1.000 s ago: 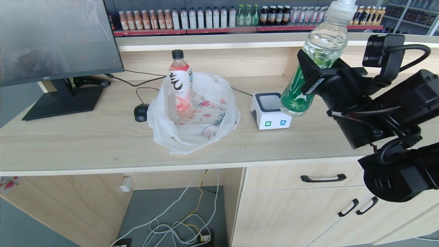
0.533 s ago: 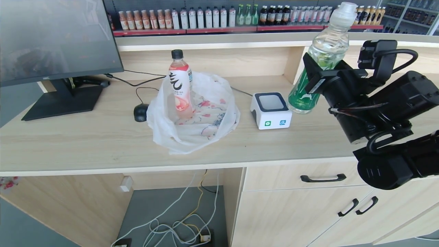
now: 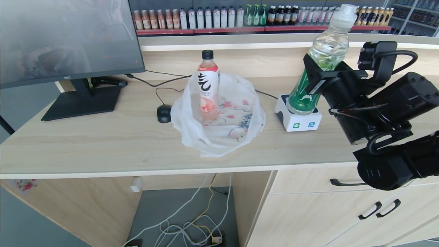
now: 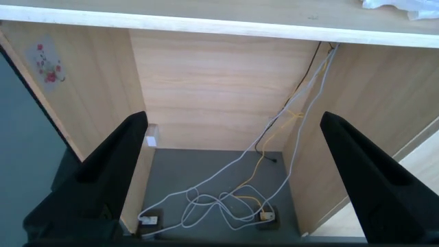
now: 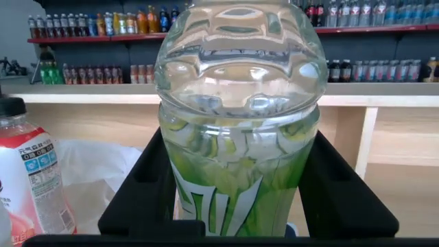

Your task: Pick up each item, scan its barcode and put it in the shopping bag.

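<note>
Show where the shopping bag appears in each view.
Head view: shopping bag on the wooden counter, around the pink bottle.
Left wrist view: its white edge above the counter's front lip.
Right wrist view: behind the pink bottle, beside the green bottle.
Shared landmark: the counter; the pink bottle links head and right wrist.

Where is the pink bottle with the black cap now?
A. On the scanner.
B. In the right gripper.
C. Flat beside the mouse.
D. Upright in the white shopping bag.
D: the pink bottle stands upright in the shopping bag; the right gripper holds the green bottle.
</note>
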### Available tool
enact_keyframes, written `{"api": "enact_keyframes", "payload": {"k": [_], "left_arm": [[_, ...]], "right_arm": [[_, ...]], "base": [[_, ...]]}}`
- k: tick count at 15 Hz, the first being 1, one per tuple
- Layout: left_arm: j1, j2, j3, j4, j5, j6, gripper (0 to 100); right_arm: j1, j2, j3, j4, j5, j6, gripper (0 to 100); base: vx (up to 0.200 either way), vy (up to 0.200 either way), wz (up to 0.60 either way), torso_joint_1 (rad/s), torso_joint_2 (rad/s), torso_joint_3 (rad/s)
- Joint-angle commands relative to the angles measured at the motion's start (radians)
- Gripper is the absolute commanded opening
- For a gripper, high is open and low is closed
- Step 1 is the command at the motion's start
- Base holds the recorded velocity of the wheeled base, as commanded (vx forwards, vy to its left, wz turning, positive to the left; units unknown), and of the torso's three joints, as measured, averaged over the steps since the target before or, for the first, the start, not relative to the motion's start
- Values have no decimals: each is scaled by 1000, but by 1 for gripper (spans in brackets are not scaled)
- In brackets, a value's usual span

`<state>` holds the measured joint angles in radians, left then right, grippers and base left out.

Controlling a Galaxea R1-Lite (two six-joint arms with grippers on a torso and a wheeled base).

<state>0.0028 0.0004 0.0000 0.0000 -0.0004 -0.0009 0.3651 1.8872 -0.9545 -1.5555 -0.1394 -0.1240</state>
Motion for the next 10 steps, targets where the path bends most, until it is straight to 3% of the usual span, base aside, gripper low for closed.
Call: {"api": "enact_keyframes", "payload": {"k": [1, 4, 10], "left_arm": [[0, 0, 0, 0, -1, -1, 100], [0, 0, 0, 2, -1, 1, 100], [0, 0, 0, 2, 0, 2, 100]], "right_arm": [[3, 4, -3, 0, 1, 0, 0], [5, 1, 0, -1, 0, 0, 0], [49, -16, 42, 0, 0, -23, 0]], "base": [[0, 200, 0, 12, 2, 2], [0, 200, 0, 4, 7, -1], [0, 0, 0, 0, 0, 0]]}}
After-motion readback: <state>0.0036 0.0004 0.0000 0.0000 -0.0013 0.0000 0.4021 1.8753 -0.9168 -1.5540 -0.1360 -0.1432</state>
